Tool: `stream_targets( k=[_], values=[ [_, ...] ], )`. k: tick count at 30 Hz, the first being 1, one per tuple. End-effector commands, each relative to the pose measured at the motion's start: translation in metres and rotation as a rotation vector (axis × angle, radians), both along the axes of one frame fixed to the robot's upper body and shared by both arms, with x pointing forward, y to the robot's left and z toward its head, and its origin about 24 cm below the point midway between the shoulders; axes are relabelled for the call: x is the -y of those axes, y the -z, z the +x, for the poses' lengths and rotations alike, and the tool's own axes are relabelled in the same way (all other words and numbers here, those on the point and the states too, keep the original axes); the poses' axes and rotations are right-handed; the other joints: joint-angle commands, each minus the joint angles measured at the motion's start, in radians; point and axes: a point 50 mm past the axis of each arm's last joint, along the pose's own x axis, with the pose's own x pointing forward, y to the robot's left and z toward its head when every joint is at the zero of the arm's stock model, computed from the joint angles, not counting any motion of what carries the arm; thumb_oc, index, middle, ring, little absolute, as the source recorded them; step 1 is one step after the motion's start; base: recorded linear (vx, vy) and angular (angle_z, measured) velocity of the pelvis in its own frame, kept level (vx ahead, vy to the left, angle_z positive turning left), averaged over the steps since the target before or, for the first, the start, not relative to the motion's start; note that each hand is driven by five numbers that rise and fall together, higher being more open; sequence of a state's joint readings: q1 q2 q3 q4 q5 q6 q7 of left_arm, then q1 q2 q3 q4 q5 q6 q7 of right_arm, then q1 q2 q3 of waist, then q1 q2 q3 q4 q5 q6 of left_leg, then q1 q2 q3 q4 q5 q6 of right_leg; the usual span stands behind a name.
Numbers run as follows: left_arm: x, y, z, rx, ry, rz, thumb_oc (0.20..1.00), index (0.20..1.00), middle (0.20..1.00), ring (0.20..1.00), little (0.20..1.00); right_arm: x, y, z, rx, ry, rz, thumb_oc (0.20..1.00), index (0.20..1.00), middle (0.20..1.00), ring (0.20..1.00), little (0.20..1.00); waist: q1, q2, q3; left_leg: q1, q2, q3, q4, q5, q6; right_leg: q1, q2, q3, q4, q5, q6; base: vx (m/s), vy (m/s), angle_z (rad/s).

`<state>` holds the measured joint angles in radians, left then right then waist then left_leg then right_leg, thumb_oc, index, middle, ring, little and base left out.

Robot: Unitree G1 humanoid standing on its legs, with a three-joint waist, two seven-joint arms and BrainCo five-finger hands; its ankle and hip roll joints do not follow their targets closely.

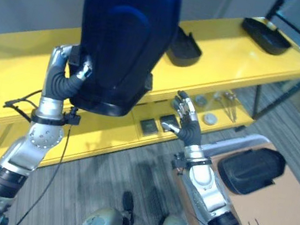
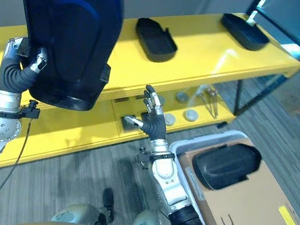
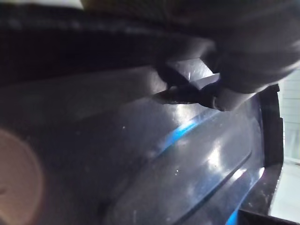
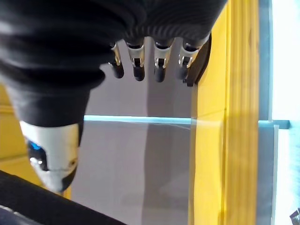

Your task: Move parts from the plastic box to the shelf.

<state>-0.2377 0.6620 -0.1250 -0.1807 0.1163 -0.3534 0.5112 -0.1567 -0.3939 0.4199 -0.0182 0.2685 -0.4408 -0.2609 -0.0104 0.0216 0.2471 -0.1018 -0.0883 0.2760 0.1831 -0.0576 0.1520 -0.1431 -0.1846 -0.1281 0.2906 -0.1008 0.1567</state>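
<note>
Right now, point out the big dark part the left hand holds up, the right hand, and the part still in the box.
big dark part (image 2: 72,29), right eye view, centre of its shell
right hand (image 2: 153,123), right eye view, palm
part in the box (image 2: 226,165), right eye view, top surface

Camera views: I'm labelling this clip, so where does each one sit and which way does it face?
Left eye view: on the head, looking down at the yellow shelf; left hand grips a large dark part.
Right eye view: same scene; right hand open.
Left wrist view: against that part's glossy surface.
Right wrist view: past its own fingers along the shelf edge.
Both eyes share both hands.
</note>
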Motion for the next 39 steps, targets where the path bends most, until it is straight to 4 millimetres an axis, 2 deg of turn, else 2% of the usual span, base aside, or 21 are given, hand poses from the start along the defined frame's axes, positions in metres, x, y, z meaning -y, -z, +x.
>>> stream_targets(
  k=[1, 3, 5, 7, 9, 10, 13, 15, 17, 20, 21, 23, 25, 30, 33, 35, 36, 39],
  values=[
    [0.013, -0.015, -0.004, 0.076, 0.092, -0.088, 0.2, 0.2, 0.2, 0.2, 0.2, 0.002, -0.023, 0.005, 0.09, -0.02, 0.01, 1.0, 1.0, 1.0, 1.0, 1.0, -0.021, -0.007, -0.054, 0.173, 0.063, -0.209, -0.27, 0.007, -0.123, 0.038, 0.068, 0.021, -0.185, 0.181, 0.0, 0.17, -0.14, 0.85],
    [0.012, -0.006, -0.006, 0.038, 0.073, -0.097, 0.2, 0.2, 0.2, 0.2, 0.2, 0.005, -0.019, 0.006, 0.064, -0.027, -0.002, 1.0, 1.0, 1.0, 1.0, 1.0, -0.017, -0.018, -0.048, 0.191, 0.062, -0.219, -0.27, -0.014, -0.124, 0.017, 0.067, 0.008, -0.208, 0.196, 0.007, 0.17, -0.231, 0.68],
    [0.009, 0.0, -0.008, 0.009, 0.067, -0.111, 0.2, 0.2, 0.2, 0.2, 0.2, 0.007, -0.017, 0.008, 0.05, -0.018, -0.013, 1.0, 1.0, 1.0, 1.0, 1.0, -0.003, -0.025, -0.047, 0.191, 0.071, -0.216, -0.27, -0.013, -0.13, 0.047, 0.068, -0.012, -0.242, 0.184, 0.006, 0.08, -0.278, 1.06],
    [0.004, 0.011, -0.01, -0.055, 0.067, -0.167, 0.2, 0.2, 0.2, 0.2, 0.2, 0.011, -0.01, 0.01, 0.002, -0.004, -0.016, 1.0, 1.0, 1.0, 1.0, 1.0, 0.017, -0.039, -0.059, 0.188, 0.082, -0.198, -0.27, -0.01, -0.141, 0.114, 0.074, -0.041, -0.299, 0.168, -0.009, 0.14, -0.332, 0.16],
    [0.003, 0.014, -0.01, -0.068, 0.062, -0.175, 0.2, 0.2, 0.2, 0.2, 0.2, 0.012, -0.008, 0.01, -0.012, -0.006, -0.011, 1.0, 1.0, 1.0, 1.0, 1.0, 0.018, -0.04, -0.06, 0.191, 0.085, -0.191, -0.27, -0.012, -0.144, 0.127, 0.075, -0.045, -0.307, 0.165, -0.012, 0.09, -0.162, 0.2],
    [-0.001, 0.021, -0.012, -0.088, 0.04, -0.196, 0.2, 0.2, 0.2, 0.2, 0.2, 0.013, -0.003, 0.01, -0.046, -0.012, -0.012, 1.0, 1.0, 1.0, 1.0, 1.0, 0.015, -0.04, -0.061, 0.204, 0.09, -0.153, -0.27, -0.017, -0.149, 0.145, 0.081, -0.052, -0.315, 0.146, -0.025, 0.04, -0.126, 0.12],
    [-0.001, 0.026, -0.009, -0.116, 0.058, -0.241, 0.2, 0.2, 0.2, 0.2, 0.2, 0.017, 0.004, 0.011, -0.072, -0.018, -0.059, 1.0, 1.0, 1.0, 1.0, 1.0, 0.014, -0.038, -0.039, 0.155, 0.099, -0.101, -0.201, -0.007, -0.165, 0.158, 0.071, -0.07, -0.307, 0.124, -0.044, -0.05, -0.016, 0.08],
    [0.001, 0.031, -0.003, -0.147, 0.088, -0.294, 0.2, 0.2, 0.2, 0.2, 0.2, 0.018, 0.011, 0.014, -0.079, -0.029, -0.126, 1.0, 1.0, 1.0, 1.0, 1.0, 0.017, -0.033, -0.018, 0.094, 0.141, -0.124, -0.159, 0.021, -0.209, 0.175, 0.062, -0.054, -0.321, 0.118, -0.054, -0.04, 0.096, 0.19],
    [0.0, 0.035, -0.002, -0.161, 0.065, -0.302, 0.2, 0.2, 0.2, 0.2, 0.2, 0.017, 0.018, 0.014, -0.101, -0.055, -0.182, 1.0, 1.0, 1.0, 1.0, 1.0, 0.022, -0.026, -0.016, 0.099, 0.146, -0.159, -0.198, 0.042, -0.222, 0.204, 0.061, -0.038, -0.345, 0.112, -0.05, 0.1, 0.151, 0.11],
    [-0.002, 0.04, 0.001, -0.184, 0.042, -0.301, 0.2, 0.2, 0.2, 0.2, 0.2, 0.018, 0.028, 0.01, -0.137, -0.068, -0.246, 1.0, 1.0, 1.0, 1.0, 1.0, 0.009, -0.024, -0.025, 0.123, 0.16, -0.134, -0.23, 0.057, -0.223, 0.226, 0.052, -0.056, -0.349, 0.11, -0.047, 0.16, 0.113, -0.22],
    [-0.007, 0.041, 0.003, -0.197, 0.014, -0.294, 0.2, 0.2, 0.2, 0.2, 0.2, 0.02, 0.041, 0.002, -0.197, -0.083, -0.235, 1.0, 1.0, 1.0, 1.0, 1.0, 0.002, -0.024, -0.039, 0.146, 0.155, -0.138, -0.253, 0.055, -0.216, 0.235, 0.044, -0.063, -0.35, 0.111, -0.041, 0.23, 0.097, -0.2],
    [-0.011, 0.041, 0.004, -0.198, -0.01, -0.289, 0.2, 0.2, 0.2, 0.2, 0.2, 0.02, 0.047, -0.001, -0.225, -0.11, -0.238, 1.0, 1.0, 1.0, 1.0, 1.0, -0.004, -0.026, -0.046, 0.159, 0.153, -0.135, -0.26, 0.046, -0.213, 0.239, 0.039, -0.065, -0.353, 0.111, -0.036, 0.17, 0.062, -0.17],
    [-0.026, 0.039, 0.008, -0.212, -0.051, -0.321, 0.2, 0.2, 0.2, 0.2, 0.2, 0.013, 0.06, -0.012, -0.266, -0.219, -0.318, 1.0, 1.0, 1.0, 1.0, 1.0, -0.017, -0.028, -0.055, 0.181, 0.149, -0.127, -0.268, 0.026, -0.206, 0.235, 0.027, -0.063, -0.355, 0.115, -0.023, 0.14, 0.045, -0.08],
    [-0.039, 0.041, 0.014, -0.259, -0.098, -0.342, 0.2, 0.2, 0.2, 0.2, 0.2, -0.001, 0.081, -0.026, -0.363, -0.356, -0.402, 1.0, 1.0, 1.0, 1.0, 1.0, -0.026, -0.032, -0.061, 0.198, 0.147, -0.121, -0.27, 0.007, -0.2, 0.245, 0.02, -0.064, -0.367, 0.118, -0.012, 0.15, -0.009, -0.01],
    [-0.042, 0.048, 0.024, -0.293, -0.138, -0.341, 0.2, 0.2, 0.2, 0.2, 0.2, -0.006, 0.109, -0.038, -0.496, -0.414, -0.428, 1.0, 1.0, 1.0, 1.0, 1.0, -0.033, -0.031, -0.068, 0.193, 0.148, -0.119, -0.27, 0.005, -0.203, 0.245, 0.019, -0.06, -0.374, 0.116, -0.007, 0.17, -0.039, -0.03],
    [-0.041, 0.047, 0.027, -0.292, -0.133, -0.312, 0.2, 0.2, 0.2, 0.2, 0.2, -0.007, 0.114, -0.039, -0.518, -0.417, -0.437, 1.0, 1.0, 1.0, 1.0, 1.0, -0.035, -0.029, -0.066, 0.187, 0.149, -0.118, -0.27, 0.006, -0.205, 0.242, 0.019, -0.06, -0.376, 0.116, -0.006, 0.07, -0.023, 0.0],
    [-0.041, 0.042, 0.04, -0.308, -0.133, -0.317, 0.2, 0.2, 0.2, 0.2, 0.2, -0.004, 0.128, -0.042, -0.57, -0.422, -0.467, 1.0, 1.0, 1.0, 1.0, 1.0, -0.042, -0.022, -0.057, 0.163, 0.153, -0.11, -0.27, 0.016, -0.213, 0.224, 0.018, -0.059, -0.378, 0.117, -0.005, 0.0, 0.0, 0.0],
    [-0.046, 0.032, 0.055, -0.32, -0.129, -0.36, 0.2, 0.2, 0.2, 0.2, 0.2, 0.002, 0.135, -0.039, -0.597, -0.417, -0.504, 1.0, 1.0, 1.0, 1.0, 1.0, -0.055, -0.008, -0.03, 0.129, 0.154, -0.099, -0.27, 0.032, -0.222, 0.198, 0.023, -0.057, -0.374, 0.113, -0.012, -0.03, 0.016, -0.02]
  ],
)
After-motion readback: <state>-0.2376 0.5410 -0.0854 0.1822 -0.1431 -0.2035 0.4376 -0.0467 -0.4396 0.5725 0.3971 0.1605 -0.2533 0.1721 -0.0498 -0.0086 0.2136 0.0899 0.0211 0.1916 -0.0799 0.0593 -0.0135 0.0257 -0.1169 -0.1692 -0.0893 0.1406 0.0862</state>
